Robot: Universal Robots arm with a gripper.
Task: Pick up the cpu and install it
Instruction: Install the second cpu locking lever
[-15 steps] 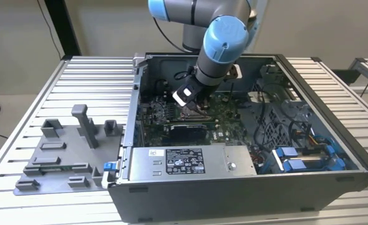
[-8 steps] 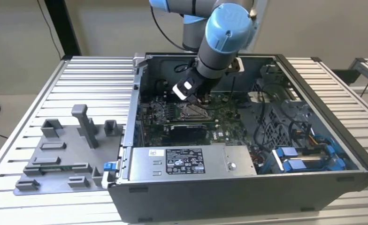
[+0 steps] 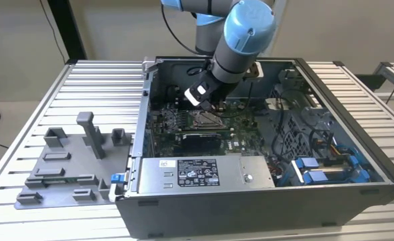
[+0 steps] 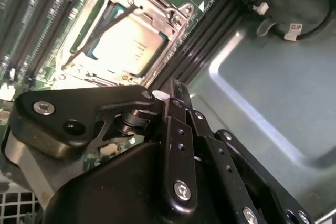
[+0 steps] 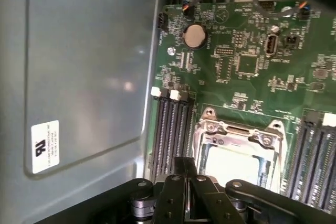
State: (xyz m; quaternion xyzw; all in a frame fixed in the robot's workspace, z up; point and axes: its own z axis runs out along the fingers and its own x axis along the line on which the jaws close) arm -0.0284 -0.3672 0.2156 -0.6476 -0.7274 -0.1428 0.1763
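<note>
Slatted metal table (image 3: 96, 88) bears computer case (image 3: 264, 201); end effector (image 4: 173, 90) seemingly closed, empty.

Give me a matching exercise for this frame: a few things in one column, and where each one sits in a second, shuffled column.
Things
1. silvery square cpu
2. grey plastic tray with upright posts
3. round silver coin battery
4. black gripper

Places
A. on the slatted table, outside the case, at the exterior view's left
B. on the green board, apart from the socket
C. inside the metal-framed socket
D. over the board beside the socket

Pairs: 1-C, 2-A, 3-B, 4-D
</note>
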